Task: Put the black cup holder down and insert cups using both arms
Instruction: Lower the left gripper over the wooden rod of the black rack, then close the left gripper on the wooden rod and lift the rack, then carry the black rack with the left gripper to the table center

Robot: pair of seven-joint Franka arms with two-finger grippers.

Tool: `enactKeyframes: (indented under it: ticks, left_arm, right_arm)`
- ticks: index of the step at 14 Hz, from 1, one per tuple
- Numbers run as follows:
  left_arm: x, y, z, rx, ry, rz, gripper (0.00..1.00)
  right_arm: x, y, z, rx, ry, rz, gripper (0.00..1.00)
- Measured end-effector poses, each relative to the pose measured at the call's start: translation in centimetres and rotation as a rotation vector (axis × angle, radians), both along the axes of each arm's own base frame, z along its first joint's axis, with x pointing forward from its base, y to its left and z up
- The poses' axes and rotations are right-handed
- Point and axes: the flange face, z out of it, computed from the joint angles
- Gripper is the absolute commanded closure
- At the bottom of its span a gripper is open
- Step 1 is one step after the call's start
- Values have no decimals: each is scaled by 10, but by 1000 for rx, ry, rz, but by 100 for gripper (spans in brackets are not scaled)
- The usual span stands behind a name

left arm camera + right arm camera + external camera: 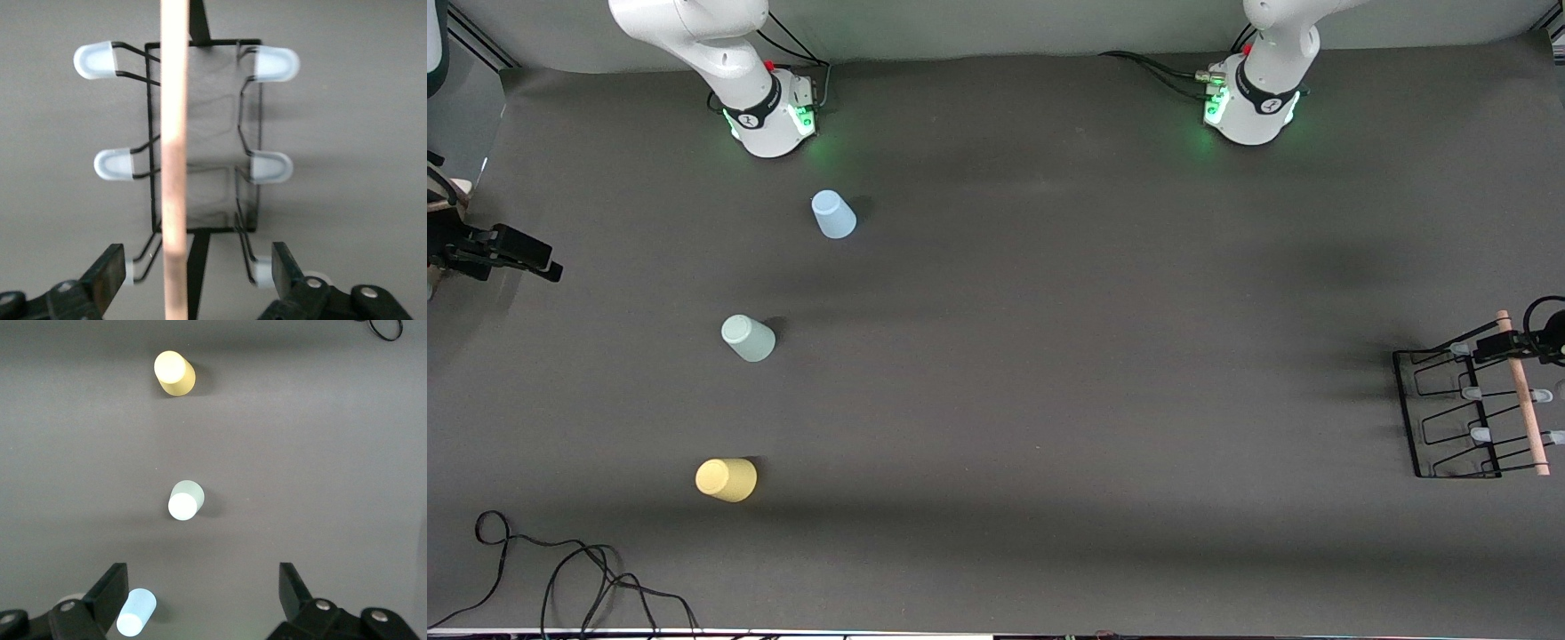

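The black cup holder [1449,404] stands at the left arm's end of the table, its wooden rod handle [1522,400] on top. My left gripper [1513,345] is open over the end of the rack nearer the bases. In the left wrist view [198,273] the rod [175,133] runs between its fingers, untouched. The light blue cup [833,214], mint green cup [748,338] and yellow cup [727,479] stand narrow end up toward the right arm's end. My right gripper [547,267] is open and empty, high above that end [203,600].
The arm bases [774,120] [1254,107] stand along the table's edge farthest from the front camera. A loose black cable [560,569] lies at the table's nearest edge toward the right arm's end. The rack's pale pegs [273,65] stick out on both sides.
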Motion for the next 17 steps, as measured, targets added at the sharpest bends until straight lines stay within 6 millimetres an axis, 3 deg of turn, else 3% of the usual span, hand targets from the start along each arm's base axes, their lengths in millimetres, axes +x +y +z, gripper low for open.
enactKeyframes:
  ticks: [2,4,8,11,14,17]
  left_arm:
    - [4,-3,-15,-3,1,-7,80]
    - [5,-3,-16,0,1,-30,100]
    - [12,1,-1,10,-12,-96,100]
    - [22,-14,24,-7,17,-64,100]
    - [35,-77,64,-12,31,-22,100]
    - [45,-183,90,-6,11,48,100]
  right_arm:
    - [0,0,0,0,-1,0,0]
    - [0,0,0,0,-1,0,0]
    - [0,0,0,0,-2,0,0]
    - [0,0,0,0,-1,0,0]
    - [0,0,0,0,-2,0,0]
    - [1,0,-1,0,-2,1,0]
